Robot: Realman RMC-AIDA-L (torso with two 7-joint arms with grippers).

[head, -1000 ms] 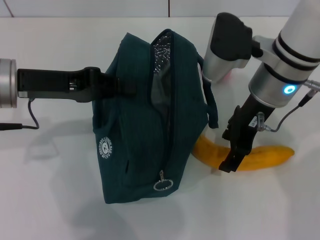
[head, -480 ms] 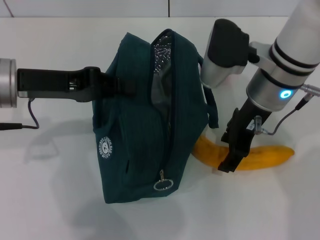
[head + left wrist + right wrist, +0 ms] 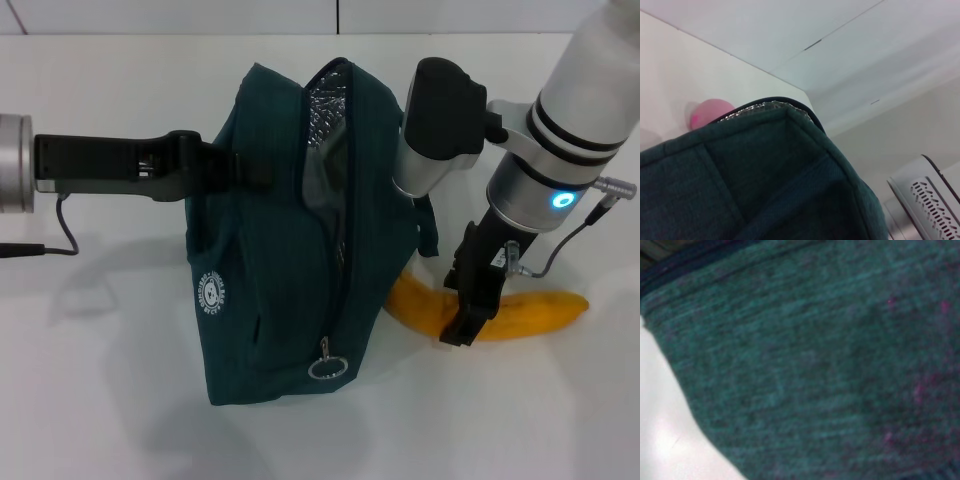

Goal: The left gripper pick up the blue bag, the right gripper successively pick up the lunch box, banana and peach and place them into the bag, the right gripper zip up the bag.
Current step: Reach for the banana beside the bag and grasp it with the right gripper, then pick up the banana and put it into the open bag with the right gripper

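From the head camera, the left hand (image 3: 240, 172) grips the far-left upper side of the blue bag (image 3: 290, 250), holding it upright near the middle of the tabletop (image 3: 110, 400). The zipper is open and foil lining shows at the top. The ring pull (image 3: 325, 369) hangs near the bag's front bottom. Just right of the bag, the banana (image 3: 520, 315) lies flat on the tabletop, one end tucked close to the bag's base. The right hand (image 3: 465, 325) is down over the banana's middle, fingers straddling it; whether they have clamped I cannot tell. The lunch box is not visible, likely already inside.

The left wrist camera shows the bag's upper corner with its silver edge, and beyond it the peach (image 3: 712, 111) resting on the tabletop toward the far edge.

The right wrist camera shows mostly teal fabric, very close.

To do this step well, I would close squarely across the banana's thick middle, lift straight up clear of the handle, then swing over the open zipper.
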